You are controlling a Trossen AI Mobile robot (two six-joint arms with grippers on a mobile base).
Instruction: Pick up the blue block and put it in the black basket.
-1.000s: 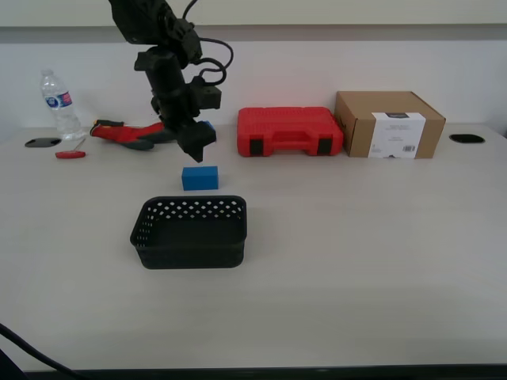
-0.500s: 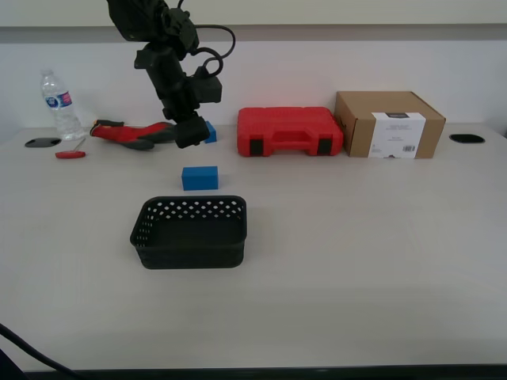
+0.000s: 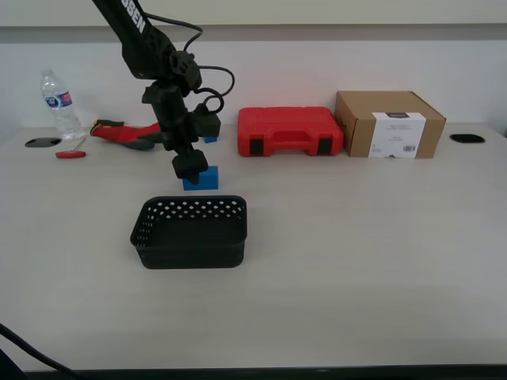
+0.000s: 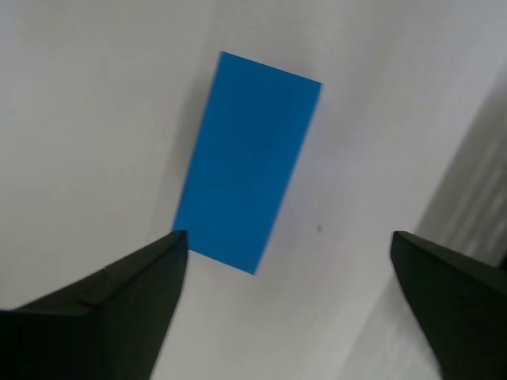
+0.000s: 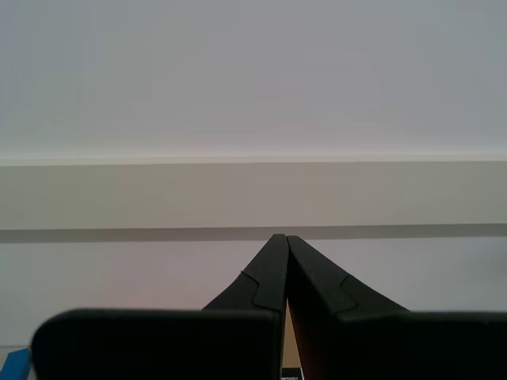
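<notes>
The bright-blue rectangular block (image 4: 247, 162) lies flat on the pale surface (image 3: 356, 237), just behind the black perforated plastic basket (image 3: 190, 232). My first gripper (image 4: 289, 261) hovers over it, jaws apart: the approach step. Next, straddle the block. My second gripper (image 5: 285, 245) has jaws together.

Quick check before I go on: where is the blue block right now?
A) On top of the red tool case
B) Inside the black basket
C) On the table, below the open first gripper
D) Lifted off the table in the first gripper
C: the blue block lies on the table, behind the black basket, and my first gripper hangs open above it, jaws clear of its sides.
</notes>
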